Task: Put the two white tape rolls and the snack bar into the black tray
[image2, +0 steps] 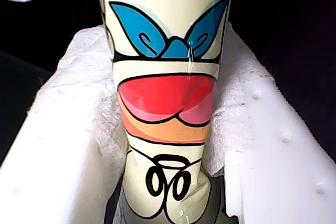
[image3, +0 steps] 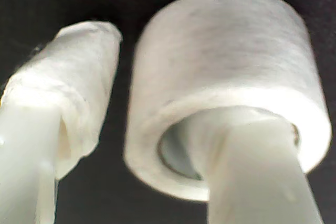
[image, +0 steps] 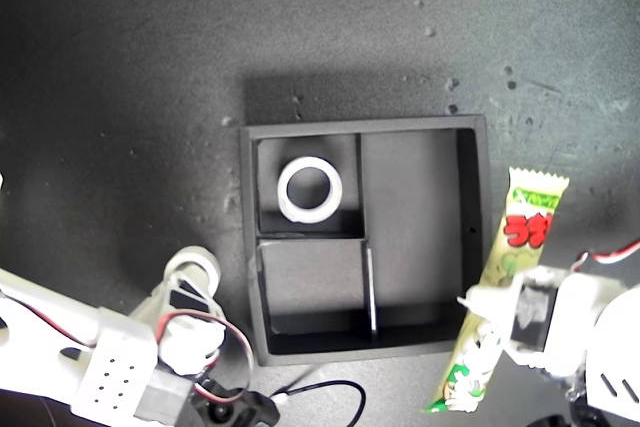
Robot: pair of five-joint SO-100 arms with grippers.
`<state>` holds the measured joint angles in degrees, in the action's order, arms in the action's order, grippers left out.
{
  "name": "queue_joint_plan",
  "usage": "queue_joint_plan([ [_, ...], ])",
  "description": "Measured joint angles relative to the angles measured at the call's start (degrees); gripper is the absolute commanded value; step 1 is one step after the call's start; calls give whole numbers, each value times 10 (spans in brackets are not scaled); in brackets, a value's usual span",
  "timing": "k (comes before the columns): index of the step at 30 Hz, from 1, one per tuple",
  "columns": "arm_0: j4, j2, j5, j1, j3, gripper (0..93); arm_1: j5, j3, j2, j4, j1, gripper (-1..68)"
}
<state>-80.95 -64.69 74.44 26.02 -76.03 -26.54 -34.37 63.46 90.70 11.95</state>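
The black tray (image: 415,227) sits mid-table in the exterior view. One white tape roll (image: 310,190) lies flat in the small compartment at its far left. The other white tape roll (image: 196,266) (image3: 220,51) rests on the table off the tray's near left corner. My second gripper (image: 190,285) (image3: 152,93) is open astride its wall: one finger (image3: 252,171) is in the hole, the other (image3: 68,87) stands outside with a gap. The snack bar (image: 530,217) (image2: 165,103) is held aslant over the tray's near right corner. My first gripper (image: 503,319) (image2: 164,77) is shut on it near its lower end.
Red and black cables (image: 330,387) trail over the table below the tray's near edge in the exterior view. Both arm bodies fill that view's lower corners. The dark speckled table top (image: 130,97) spreads around the tray.
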Motion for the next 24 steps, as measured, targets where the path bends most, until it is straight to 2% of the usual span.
queue_joint_plan([
  [5,-25,-59,-24,-33,-1,0,47,-34,0,-47,-44,-4],
  [9,-100,-120,-85,-73,62,1,66,-88,0,-99,-76,-3],
  [13,-181,-83,-151,-87,238,1,69,-148,0,-142,-87,0],
  [15,-216,-21,-177,-82,362,1,69,-180,0,-151,-84,26],
  [16,-219,16,-186,-80,424,1,69,-197,0,-153,-83,59],
  [18,-227,76,-193,-79,524,1,62,-231,0,-156,-83,268],
  [19,-229,95,-198,-79,548,1,55,-240,0,-163,-84,321],
  [20,-230,112,-197,-79,570,1,49,-243,0,-156,-85,348],
  [24,-230,176,-192,-71,622,1,39,-222,0,-101,-81,347],
])
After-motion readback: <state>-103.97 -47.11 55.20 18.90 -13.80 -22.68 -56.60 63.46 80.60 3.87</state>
